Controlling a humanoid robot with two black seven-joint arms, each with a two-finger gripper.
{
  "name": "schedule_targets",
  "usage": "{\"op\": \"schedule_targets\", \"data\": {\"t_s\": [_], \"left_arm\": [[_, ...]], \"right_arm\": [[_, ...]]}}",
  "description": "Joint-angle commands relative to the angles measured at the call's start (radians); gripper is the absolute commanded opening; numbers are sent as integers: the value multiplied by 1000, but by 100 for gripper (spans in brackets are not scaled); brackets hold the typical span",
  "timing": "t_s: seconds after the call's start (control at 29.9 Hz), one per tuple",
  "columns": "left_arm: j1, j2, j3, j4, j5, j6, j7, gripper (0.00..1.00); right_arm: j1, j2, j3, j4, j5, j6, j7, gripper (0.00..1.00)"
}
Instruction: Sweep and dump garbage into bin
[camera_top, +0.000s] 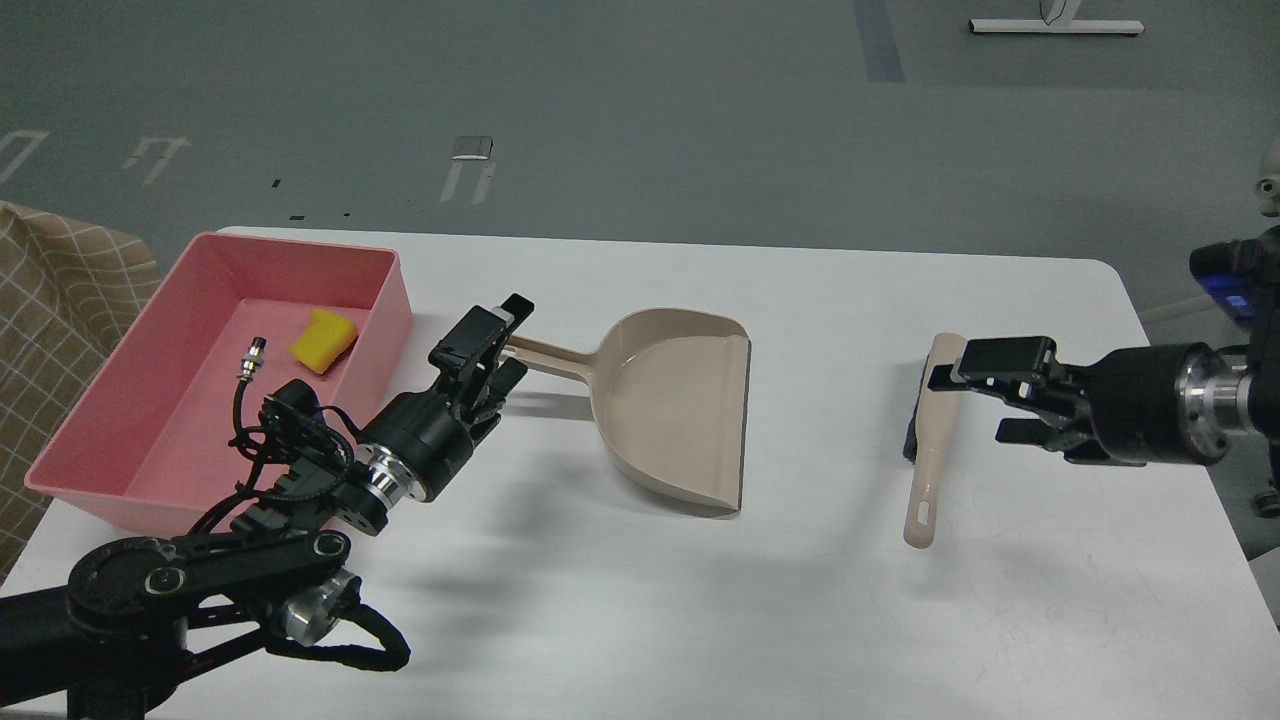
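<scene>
The yellow chunk (322, 340) lies in the pink bin (85, 440) (no bread slice visible). Dumping looks finished: left claw (497, 345) gapes beside the dustpan (670, 405) handle, right claw (975, 392) gapes empty at the brush (935, 440) on the counter (800, 600). Next, I judge, withdrawal.

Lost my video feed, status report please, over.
Left pincer open at dustpan handle. Right pincer open beside brush. Yellow chunk in pink bin; bread slice not seen. Dustpan empty.
</scene>
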Motion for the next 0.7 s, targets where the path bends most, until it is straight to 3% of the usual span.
{"op": "schedule_targets", "data": {"t_s": [0.0, 0.17, 0.37, 0.5, 0.57, 0.6, 0.67], "left_arm": [[-95, 18, -5, -2, 0, 0, 0, 98], [-255, 19, 0, 25, -23, -10, 0, 98], [-439, -10, 10, 150, -51, -58, 0, 98], [-525, -48, 9, 262, -51, -186, 0, 98], [-556, -71, 3, 353, -51, -271, 0, 98], [-556, -71, 3, 354, -51, -271, 0, 98], [-571, -121, -8, 459, -51, -356, 0, 98]], "right_arm": [[-1, 62, 106, -15, 37, 0, 0, 99], [-8, 117, 172, -57, 40, 0, 0, 99], [-18, 249, 277, -213, 200, 0, 0, 100], [-25, 358, 416, -317, 241, 0, 0, 100], [-27, 467, 528, -400, 239, 0, 0, 100], [-27, 467, 528, -400, 239, 0, 0, 100], [-28, 577, 631, -475, 239, 0, 0, 100]]}}
